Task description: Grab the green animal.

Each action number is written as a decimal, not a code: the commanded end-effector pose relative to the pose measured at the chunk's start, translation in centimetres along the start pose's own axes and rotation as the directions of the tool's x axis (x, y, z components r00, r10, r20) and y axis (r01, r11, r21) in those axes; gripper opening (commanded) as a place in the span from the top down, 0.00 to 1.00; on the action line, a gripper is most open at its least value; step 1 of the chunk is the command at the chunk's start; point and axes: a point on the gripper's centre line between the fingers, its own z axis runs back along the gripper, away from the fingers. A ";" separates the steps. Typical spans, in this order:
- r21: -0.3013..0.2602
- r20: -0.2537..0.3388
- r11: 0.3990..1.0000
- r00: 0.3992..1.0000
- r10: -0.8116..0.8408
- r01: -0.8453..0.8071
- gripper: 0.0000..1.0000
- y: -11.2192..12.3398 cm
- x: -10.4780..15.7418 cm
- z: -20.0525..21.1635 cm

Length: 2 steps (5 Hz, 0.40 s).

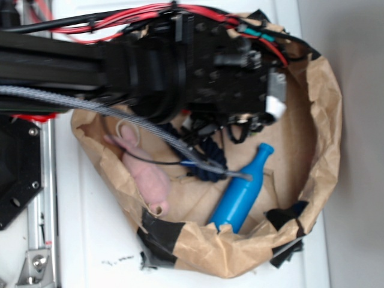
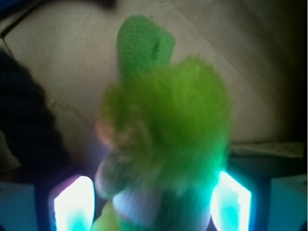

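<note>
The green animal (image 2: 168,125) is a lime-green fuzzy plush that fills the middle of the wrist view, with a knitted green part sticking up at its top. My gripper (image 2: 153,207) has it between the two glowing fingers, left (image 2: 74,207) and right (image 2: 231,202), and both press against its sides. In the exterior view the black arm (image 1: 180,66) reaches down into a brown paper nest (image 1: 324,114) and hides both the gripper tips and the green animal.
A pink plush rabbit (image 1: 147,174) lies at the nest's left. A blue bottle-shaped toy (image 1: 243,192) lies at the front. A dark blue knitted thing (image 1: 204,162) lies under the arm and shows at the wrist view's left (image 2: 24,120). A yellow patch (image 2: 108,219) sits by the left finger.
</note>
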 end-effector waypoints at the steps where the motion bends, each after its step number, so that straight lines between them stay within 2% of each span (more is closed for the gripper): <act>1: 0.049 0.032 0.997 0.998 0.056 -0.057 1.00 0.5 0.4 1.7; 2: 0.055 0.090 0.982 0.981 0.173 -0.178 1.00 1.0 0.2 6.7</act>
